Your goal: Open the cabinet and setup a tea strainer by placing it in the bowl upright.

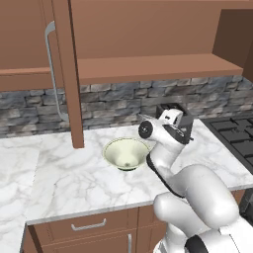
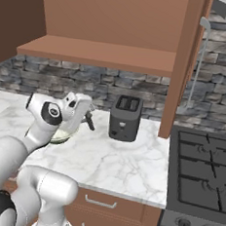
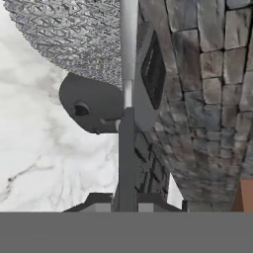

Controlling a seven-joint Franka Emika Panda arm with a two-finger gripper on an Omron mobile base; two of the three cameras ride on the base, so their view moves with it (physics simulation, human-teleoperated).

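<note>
- Gripper (image 3: 126, 200) at the hand view's bottom centre: I see its jaws clamped on the tea strainer's (image 3: 74, 37) dark handle, mesh basket at upper left.
- Bowl (image 1: 126, 153) sits mid-frame on the marble counter (image 1: 64, 183), just left of my arm.
- Cabinet (image 1: 69, 74) door stands open at upper left.

A grey stone backsplash (image 1: 123, 101) is running across the middle of the frame behind a white marble counter (image 1: 64, 183); brown drawers (image 1: 89, 226) are sitting along the bottom, a black stove (image 2: 201, 177) lying lower right
</note>
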